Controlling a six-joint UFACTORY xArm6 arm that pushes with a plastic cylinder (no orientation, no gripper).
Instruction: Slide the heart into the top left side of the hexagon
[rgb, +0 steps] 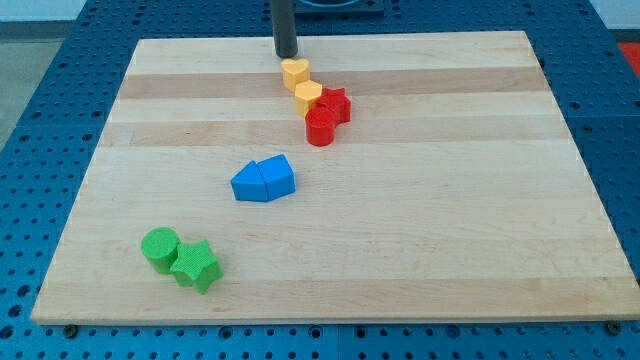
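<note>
In place of jaws, just a straight dark rod, so nothing to spread, press together or pinch. My tip (287, 56) down on the wooden counter (450, 200) near the view's top edge, a little left of centre. Directly below and slightly right of it, very close, possibly touching, the yellow heart (294, 71). Cannot tell whether contact is made. Against the heart's lower right side, the yellow hexagon (307, 95), touching it. Pressed to the hexagon's right, a red star (334, 104); just below, touching both, a red cylinder (320, 127). Well apart, toward the view's lower left, two blue blocks (264, 180) side by side and touching, shapes hard to make out. Farther down at the view's bottom left, a green cylinder (159, 247) touching a green star (195, 265).
</note>
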